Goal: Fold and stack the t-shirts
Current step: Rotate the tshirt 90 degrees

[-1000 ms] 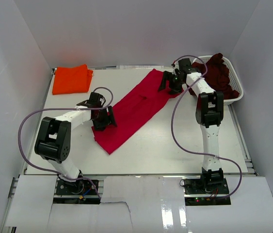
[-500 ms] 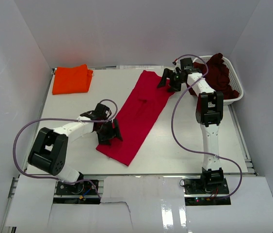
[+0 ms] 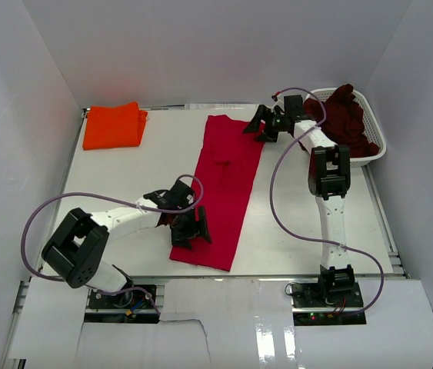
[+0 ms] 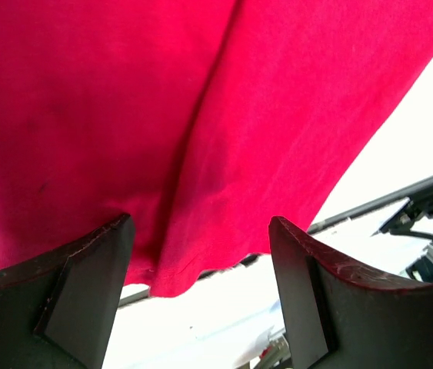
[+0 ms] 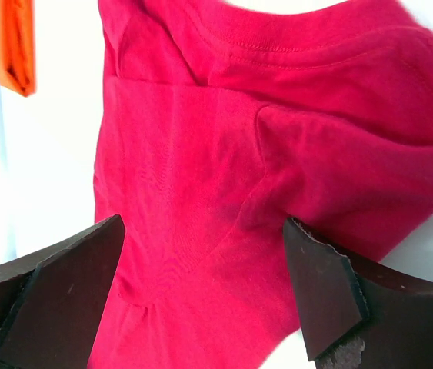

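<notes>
The crimson t-shirt (image 3: 220, 184) lay as a long strip down the middle of the bench (image 3: 124, 184), collar toward the top of the frame, hem near the bottom edge. The left tool (image 3: 189, 229) hung spread at the hem's left corner, nothing pinched. The right tool (image 3: 266, 124) stood spread wide by the collar, also empty. The orange t-shirt (image 3: 113, 125) sat folded at upper left, the maroon t-shirt (image 3: 347, 115) heaped in the basket (image 3: 378, 146) at upper right. The danger, I'd say: a sleeve was bunched under the collar, so a pinch catching only one layer could drag the fold apart.
</notes>
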You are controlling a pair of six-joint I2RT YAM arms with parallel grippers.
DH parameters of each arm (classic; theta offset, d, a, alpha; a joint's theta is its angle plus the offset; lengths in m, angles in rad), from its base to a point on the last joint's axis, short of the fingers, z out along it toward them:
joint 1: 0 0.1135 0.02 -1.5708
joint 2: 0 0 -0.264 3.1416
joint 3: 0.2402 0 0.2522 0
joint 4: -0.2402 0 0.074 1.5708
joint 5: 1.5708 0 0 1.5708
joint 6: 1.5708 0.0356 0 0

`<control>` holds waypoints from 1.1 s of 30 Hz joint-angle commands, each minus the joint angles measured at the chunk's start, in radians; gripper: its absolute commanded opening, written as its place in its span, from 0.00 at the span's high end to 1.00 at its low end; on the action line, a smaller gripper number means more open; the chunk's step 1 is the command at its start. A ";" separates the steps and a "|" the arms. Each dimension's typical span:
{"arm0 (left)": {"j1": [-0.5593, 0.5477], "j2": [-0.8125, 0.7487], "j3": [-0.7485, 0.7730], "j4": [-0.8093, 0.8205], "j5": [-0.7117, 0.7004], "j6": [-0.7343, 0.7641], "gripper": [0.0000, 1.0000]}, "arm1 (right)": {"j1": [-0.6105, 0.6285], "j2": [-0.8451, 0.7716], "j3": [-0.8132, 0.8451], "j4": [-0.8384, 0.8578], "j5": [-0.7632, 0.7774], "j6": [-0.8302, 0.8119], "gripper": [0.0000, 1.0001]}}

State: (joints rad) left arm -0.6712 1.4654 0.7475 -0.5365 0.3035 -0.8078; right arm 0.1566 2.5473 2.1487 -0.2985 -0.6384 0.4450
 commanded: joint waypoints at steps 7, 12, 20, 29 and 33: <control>-0.172 0.075 0.026 0.056 0.042 -0.140 0.18 | 0.014 0.068 0.027 0.199 -0.096 0.130 0.10; -0.263 0.128 0.076 0.075 0.034 -0.185 0.18 | 0.032 0.077 0.040 0.246 -0.099 0.158 0.10; -0.335 0.153 0.099 0.096 0.032 -0.240 0.18 | 0.052 0.100 0.062 0.269 -0.104 0.187 0.10; -0.341 0.101 0.055 0.101 0.020 -0.269 0.17 | 0.046 0.091 0.062 0.256 -0.080 0.169 0.10; -0.340 0.067 0.044 0.081 -0.010 -0.271 0.16 | 0.037 0.099 0.073 0.256 -0.081 0.167 0.10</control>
State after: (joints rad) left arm -1.0035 1.5799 0.8162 -0.4141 0.3397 -1.0714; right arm 0.2089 2.6255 2.1723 -0.0593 -0.7326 0.6254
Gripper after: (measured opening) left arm 0.831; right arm 0.900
